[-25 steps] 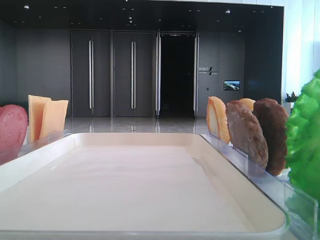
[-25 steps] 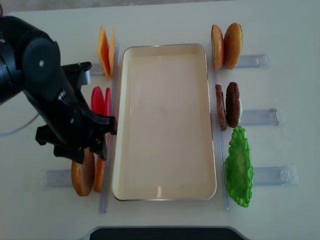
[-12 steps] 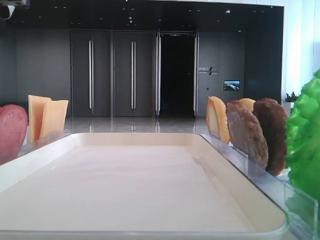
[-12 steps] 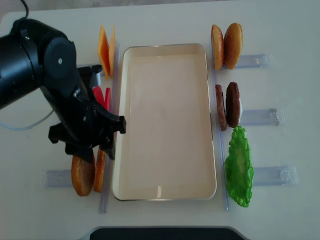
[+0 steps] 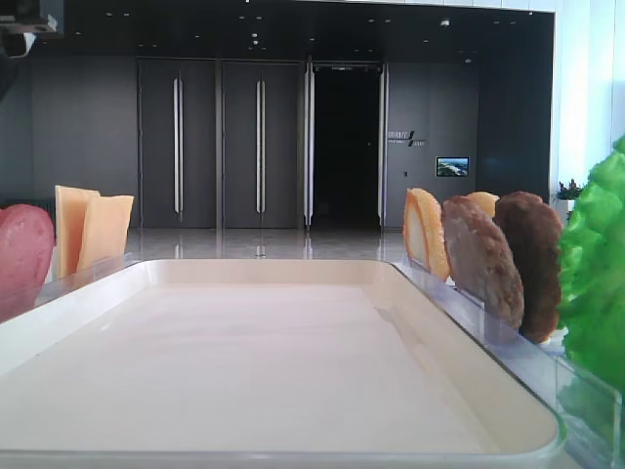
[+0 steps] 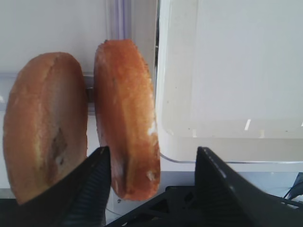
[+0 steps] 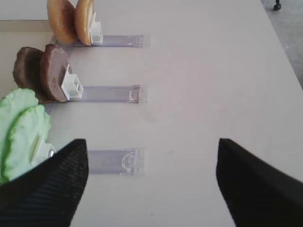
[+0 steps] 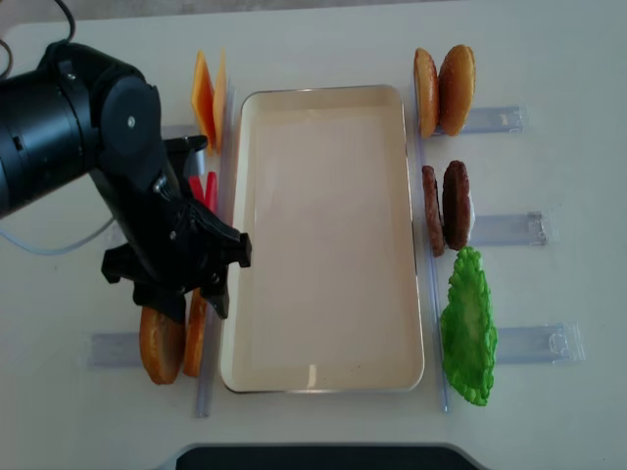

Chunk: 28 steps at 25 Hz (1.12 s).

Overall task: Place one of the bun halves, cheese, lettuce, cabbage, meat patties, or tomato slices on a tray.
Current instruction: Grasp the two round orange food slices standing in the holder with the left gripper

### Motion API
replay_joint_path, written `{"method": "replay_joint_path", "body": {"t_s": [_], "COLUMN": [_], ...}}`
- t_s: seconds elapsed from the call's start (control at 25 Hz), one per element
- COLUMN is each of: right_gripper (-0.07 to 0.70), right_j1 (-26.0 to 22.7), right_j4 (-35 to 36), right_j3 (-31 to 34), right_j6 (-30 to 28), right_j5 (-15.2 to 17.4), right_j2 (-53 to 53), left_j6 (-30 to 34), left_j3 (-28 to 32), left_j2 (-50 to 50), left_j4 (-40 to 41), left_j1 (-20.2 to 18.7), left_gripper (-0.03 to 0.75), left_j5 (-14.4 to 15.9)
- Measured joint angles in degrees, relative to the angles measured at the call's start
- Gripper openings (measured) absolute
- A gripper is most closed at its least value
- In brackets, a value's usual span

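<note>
A cream-white tray point(image 8: 323, 245) lies mid-table with nothing on it. To its left, two bun halves point(image 8: 162, 343) stand on edge in a rack. My left gripper point(image 8: 191, 302) hangs open over them. In the left wrist view its fingers point(image 6: 94, 189) straddle the lower end of the inner bun half point(image 6: 125, 118), with a gap on the tray point(image 6: 227, 71) side. Cheese point(image 8: 206, 98) and tomato slices point(image 8: 204, 186) stand further back on the left. More bun halves point(image 8: 457, 88), meat patties point(image 8: 456, 204) and lettuce point(image 8: 468, 328) line the right. My right gripper point(image 7: 151, 184) is open over bare table.
Clear plastic racks point(image 8: 505, 228) stick out to the right of the food, one of them point(image 7: 116, 161) just ahead of the right gripper. A dark edge point(image 8: 323, 458) borders the table's front. The left arm's bulk point(image 8: 88, 147) covers part of the tomato slices.
The left arm has shifted right toward the tray, settling over the near-left bun halves. Its jaws stay the same width. Nothing else has moved.
</note>
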Motion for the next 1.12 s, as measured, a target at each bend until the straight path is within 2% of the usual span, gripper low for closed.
{"method": "replay_joint_path", "body": {"t_s": [1.12], "right_gripper": [0.531], "right_j1": [0.0], "right_j4": [0.0], "right_j3": [0.0], "right_j6": [0.0], "right_j5": [0.0], "right_j2": [0.0], "left_j6": [0.1], "left_j3": [0.0], "left_j2": [2.5], "left_j4": [1.8], "left_j1": [0.0], "left_gripper": [0.434], "left_j5": [-0.2]}}
